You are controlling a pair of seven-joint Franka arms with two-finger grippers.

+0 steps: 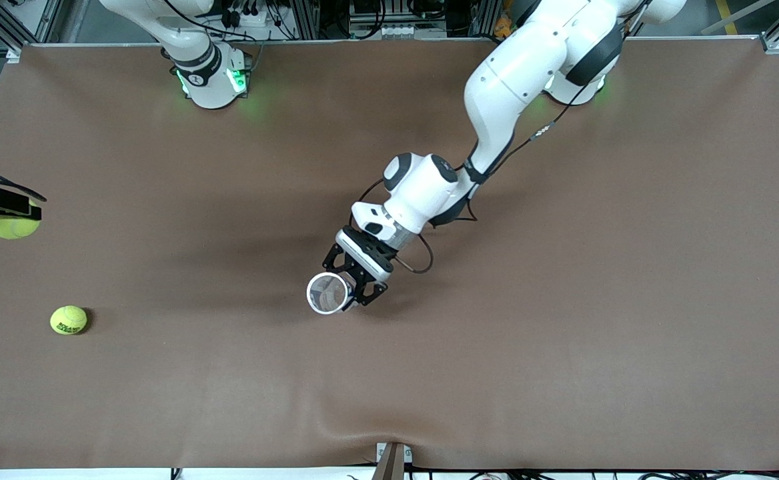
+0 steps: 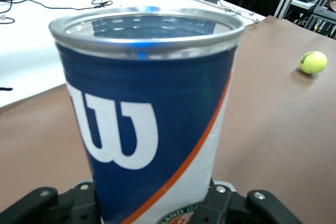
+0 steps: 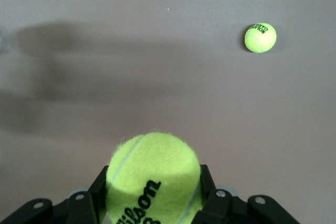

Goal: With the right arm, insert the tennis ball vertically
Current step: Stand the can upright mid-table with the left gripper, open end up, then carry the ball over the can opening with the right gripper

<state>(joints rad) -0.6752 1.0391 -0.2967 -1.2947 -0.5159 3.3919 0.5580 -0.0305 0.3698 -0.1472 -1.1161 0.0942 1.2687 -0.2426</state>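
My right gripper [image 1: 8, 215] is shut on a yellow-green tennis ball [image 1: 13, 228] over the right arm's end of the brown table. In the right wrist view that ball [image 3: 153, 179] fills the space between the black fingers [image 3: 84, 203]. My left gripper [image 1: 355, 288] is shut on an upright blue-and-white ball can [image 1: 328, 293] at the table's middle, its open round mouth facing up. The can [image 2: 152, 114] fills the left wrist view, with a silver rim. A second tennis ball [image 1: 68, 320] lies loose on the table.
The loose ball [image 3: 260, 37] lies toward the right arm's end, a little nearer to the front camera than the can, and also shows in the left wrist view [image 2: 313, 62]. A metal bracket [image 1: 393, 460] sits at the table's front edge. The right arm's base [image 1: 209, 77] stands at the back.
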